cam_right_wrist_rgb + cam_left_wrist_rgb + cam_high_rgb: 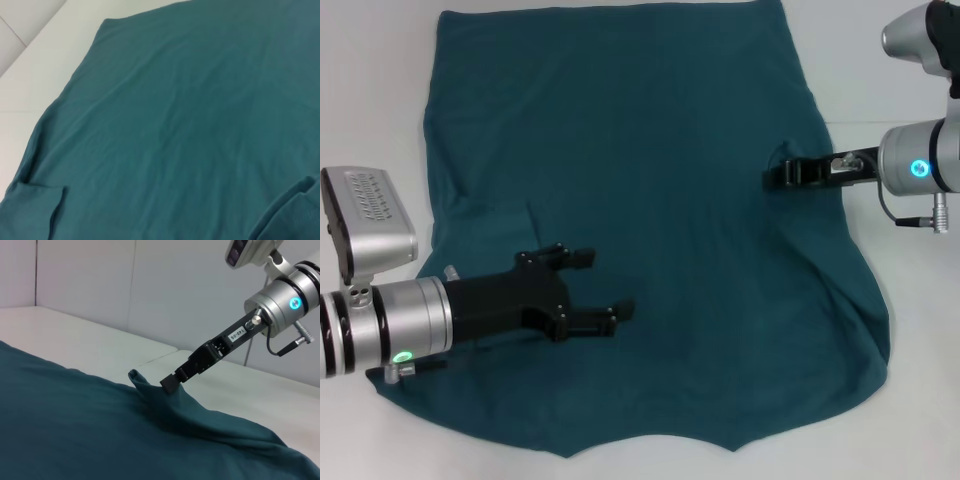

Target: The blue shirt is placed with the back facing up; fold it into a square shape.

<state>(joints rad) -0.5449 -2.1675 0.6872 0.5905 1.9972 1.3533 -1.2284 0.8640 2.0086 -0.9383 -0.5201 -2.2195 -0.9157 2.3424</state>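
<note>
The blue shirt [650,200] lies spread out, plain side up, across the white table, and it fills most of the head view. My left gripper [603,286] hovers open over the shirt's near left part, with nothing between its fingers. My right gripper [772,178] is at the shirt's right edge. In the left wrist view the right gripper [169,384] is shut on a pinch of the blue shirt [75,425], which rises into a small peak there. The right wrist view shows mostly the blue shirt [190,125], with a folded sleeve edge at one corner.
Bare white table [370,100] borders the shirt on the left and right, and its surface [75,330] runs back to a pale wall. The left arm's silver camera housing [365,220] hangs over the shirt's left edge.
</note>
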